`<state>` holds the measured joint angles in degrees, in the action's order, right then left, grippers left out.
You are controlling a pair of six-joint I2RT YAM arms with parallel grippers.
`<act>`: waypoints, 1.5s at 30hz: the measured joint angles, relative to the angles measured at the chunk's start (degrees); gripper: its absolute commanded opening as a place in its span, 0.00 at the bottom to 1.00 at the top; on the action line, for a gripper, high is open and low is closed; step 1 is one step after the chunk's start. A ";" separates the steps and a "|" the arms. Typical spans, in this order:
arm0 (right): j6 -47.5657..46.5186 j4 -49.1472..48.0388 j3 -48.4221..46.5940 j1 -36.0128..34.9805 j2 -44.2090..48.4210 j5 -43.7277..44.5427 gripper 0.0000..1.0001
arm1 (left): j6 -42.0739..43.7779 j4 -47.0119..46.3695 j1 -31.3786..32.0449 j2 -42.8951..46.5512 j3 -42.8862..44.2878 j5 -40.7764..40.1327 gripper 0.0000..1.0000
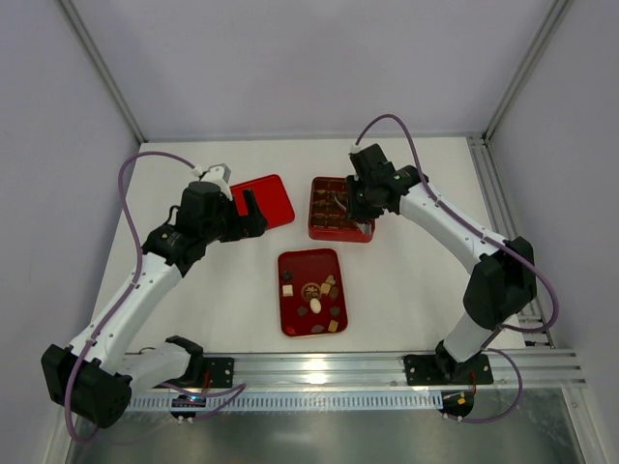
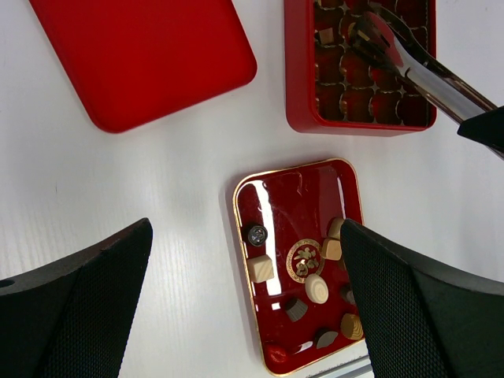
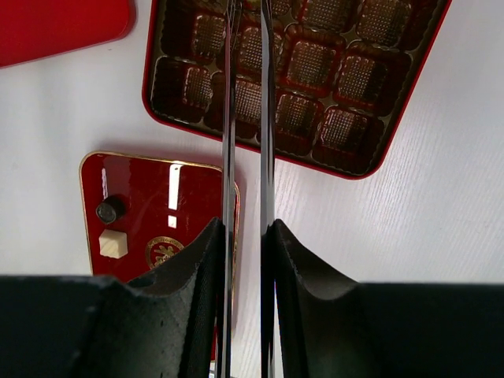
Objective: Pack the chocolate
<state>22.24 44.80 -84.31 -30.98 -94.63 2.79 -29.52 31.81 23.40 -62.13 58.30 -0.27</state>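
The likeliest failure, as I judge it, is at the tongs [image 2: 425,75]. Their thin blades are only pinched between the fingers of the right gripper [image 3: 244,236], so a knock against a divider of the red box [image 2: 299,71] could twist them in that pinch. A piece could then land astride two compartments or skid onto the surface [image 1: 406,280]. A small, smooth piece could also squirt out sideways if it is squeezed off-centre.

The tong tips hang over the box, next to a cell with a tan piece in it. I cannot tell whether they carry anything, as the tips are cut off in the right wrist view and blurred in the left.

Most of the chocolate [image 2: 316,288] lies loose on the gold-rimmed tray [image 1: 290,263]. That is at about 7 o'clock from the right gripper and well apart from it.

The left gripper [image 1: 253,213] hovers spread wide and empty, with the tray at its 4 o'clock.
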 measured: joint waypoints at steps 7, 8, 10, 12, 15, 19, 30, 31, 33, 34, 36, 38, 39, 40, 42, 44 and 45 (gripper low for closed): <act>-0.13 -0.17 -0.09 0.72 -0.68 0.52 0.32 | 0.00 0.00 0.00 0.00 0.00 0.02 1.00; -0.15 -0.20 -0.11 0.74 -0.68 0.55 0.32 | 0.00 0.00 0.00 0.00 0.00 0.02 1.00; -0.31 -0.20 -0.13 0.83 -0.68 0.59 0.32 | 0.00 0.00 0.00 0.00 0.00 0.02 1.00; -0.46 -0.17 -0.13 0.85 -0.68 0.59 0.33 | 0.00 0.00 0.00 0.00 0.00 0.02 1.00; -0.68 -0.20 -0.13 0.85 -0.68 0.59 0.34 | 0.00 0.00 0.00 0.00 0.00 0.02 1.00; -0.90 -0.17 -0.13 0.85 -0.68 0.55 0.36 | 0.00 0.00 0.00 0.00 0.00 0.02 1.00; -0.96 -0.17 -0.13 0.85 -0.68 0.48 0.38 | 0.00 0.00 0.00 -0.02 0.00 0.02 1.00; -0.96 -0.17 -0.13 0.85 -0.68 0.46 0.37 | 0.00 0.00 0.00 0.00 0.00 0.02 1.00; -0.96 -0.11 -0.13 0.85 -0.50 0.04 0.38 | 0.00 0.00 0.00 0.00 0.00 0.02 1.00; -0.96 -0.04 -0.13 0.85 -0.33 -0.17 0.38 | 0.00 0.00 0.00 0.00 0.00 0.02 1.00; -0.96 0.31 -0.11 0.74 0.57 -0.57 0.38 | 0.00 0.00 0.00 0.00 0.00 0.02 1.00; -0.96 0.74 0.09 0.48 2.56 -0.66 0.38 | 0.00 0.00 0.00 0.00 0.00 0.02 1.00; -0.96 0.72 0.44 0.20 4.07 -0.66 0.38 | 0.00 0.00 0.00 0.00 0.00 0.02 1.00; -0.96 0.76 1.03 -0.26 5.84 -0.66 0.37 | 0.00 0.00 0.00 0.00 0.00 0.00 1.00; -0.94 1.16 2.43 -1.68 9.68 -0.59 0.38 | 0.00 0.00 0.00 0.00 0.00 0.02 1.00; -0.87 2.08 3.85 -4.11 13.53 -0.26 0.37 | 0.00 0.02 0.00 0.00 0.00 0.02 1.00; -0.83 2.56 4.33 -5.38 14.82 -0.07 0.38 | 0.00 0.02 0.00 0.00 0.00 0.02 1.00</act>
<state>21.41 47.35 -79.99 -36.36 -79.81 2.72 -29.52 31.83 23.40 -62.13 58.30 -0.25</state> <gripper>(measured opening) 0.377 0.996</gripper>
